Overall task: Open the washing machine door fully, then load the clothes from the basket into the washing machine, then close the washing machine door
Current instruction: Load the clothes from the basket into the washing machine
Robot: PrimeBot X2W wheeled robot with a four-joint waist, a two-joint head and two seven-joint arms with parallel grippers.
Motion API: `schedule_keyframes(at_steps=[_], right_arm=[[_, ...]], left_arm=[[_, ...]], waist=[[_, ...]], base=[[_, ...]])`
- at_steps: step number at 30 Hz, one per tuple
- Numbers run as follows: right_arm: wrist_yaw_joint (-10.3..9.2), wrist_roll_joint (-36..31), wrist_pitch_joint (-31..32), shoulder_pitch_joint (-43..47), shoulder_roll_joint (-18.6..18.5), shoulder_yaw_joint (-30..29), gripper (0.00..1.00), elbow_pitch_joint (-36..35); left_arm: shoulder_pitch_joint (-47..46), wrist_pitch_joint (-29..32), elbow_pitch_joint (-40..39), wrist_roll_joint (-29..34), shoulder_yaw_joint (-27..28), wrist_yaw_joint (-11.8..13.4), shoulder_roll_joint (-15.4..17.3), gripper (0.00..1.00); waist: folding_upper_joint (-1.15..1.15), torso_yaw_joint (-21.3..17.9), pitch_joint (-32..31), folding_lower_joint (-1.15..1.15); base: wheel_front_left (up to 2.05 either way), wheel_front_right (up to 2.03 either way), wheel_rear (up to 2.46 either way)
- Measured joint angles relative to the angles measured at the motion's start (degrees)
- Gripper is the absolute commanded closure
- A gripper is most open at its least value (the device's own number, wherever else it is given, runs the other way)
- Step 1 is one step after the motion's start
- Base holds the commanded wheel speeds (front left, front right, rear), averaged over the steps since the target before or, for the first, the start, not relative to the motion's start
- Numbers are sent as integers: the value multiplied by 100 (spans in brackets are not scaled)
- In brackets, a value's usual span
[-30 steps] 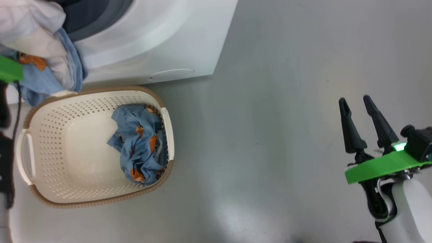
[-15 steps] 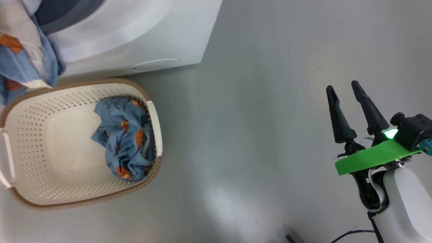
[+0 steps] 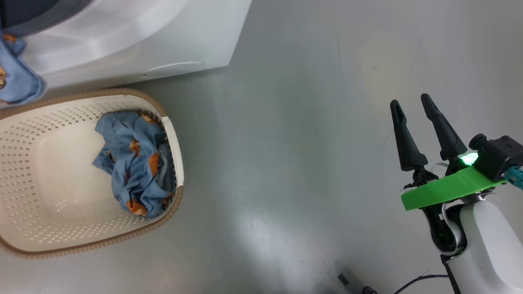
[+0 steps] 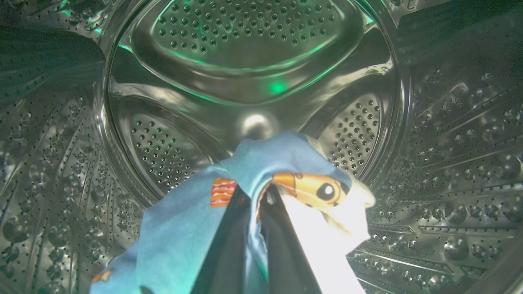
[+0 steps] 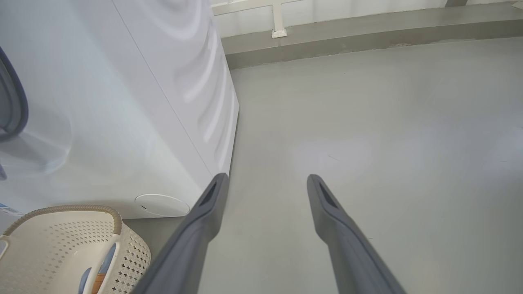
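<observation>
Inside the steel drum [image 4: 261, 53] of the washing machine [image 3: 143, 36], left wrist view: the left gripper [image 4: 255, 196] is clamped shut on a light blue garment [image 4: 179, 232] with orange bear prints and a white patch. The cloth wraps over both dark fingertips and hangs to the lower left of that view. It is clear of the perforated back wall of the drum.

Head view: a fold of blue cloth [image 3: 16, 77] shows at the left border, against the white front of the machine and just above the basket [image 3: 41, 171]. The basket stands on the grey floor [image 3: 286, 163], just in front of the machine and below its round cap [image 3: 171, 69]. A crumpled bundle of clothes [image 3: 135, 171], blue with orange prints, lies inside the basket against its right-hand wall.

The right gripper [image 3: 410, 100] hangs over bare floor, well apart from the basket on the robot's right. Its two long fingers are spread wide and hold nothing.

Right wrist view: the same spread fingers point past the front corner of the machine, toward the far edge of the floor. The basket's rim is at the lower left.
</observation>
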Motion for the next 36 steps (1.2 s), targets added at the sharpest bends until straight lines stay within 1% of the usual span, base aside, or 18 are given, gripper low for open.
schedule_keyframes(at_steps=[2,4,6,7,8,14,19,25,36], right_arm=[[0,-19,0,-2,20,5,0,-9],[0,-31,0,-20,41,16,0,-10],[0,-31,0,-82,54,33,0,-16],[0,-31,0,-99,55,46,0,-27],[0,-31,0,-99,55,59,0,-33],[0,-31,0,-98,52,78,0,-33],[0,-31,0,-98,43,76,0,-33],[0,-32,0,-97,-35,-1,0,-37],[0,-41,0,-93,-109,-69,0,-69]], left_arm=[[18,0,-58,145,112,0,-59,100],[53,0,69,200,143,0,-131,100],[115,0,285,259,133,0,-169,53],[143,0,413,252,132,-1,-175,11],[166,1,519,252,103,0,-172,0],[179,0,783,225,16,-1,-175,0],[202,0,799,119,-29,-1,-202,0],[767,0,479,-19,-16,-1,-398,0],[2036,0,-526,-96,160,-1,-732,0]], waist=[[0,-12,13,0],[0,-15,12,0],[0,-15,0,0],[0,-15,-8,0],[0,-13,-15,0],[0,29,-43,0],[0,77,-68,0],[0,191,-140,0],[0,428,-255,0]], base=[[0,0,0],[0,0,0],[0,0,0],[0,0,0],[0,0,0],[0,0,0],[0,0,0],[0,0,0],[0,0,0]])
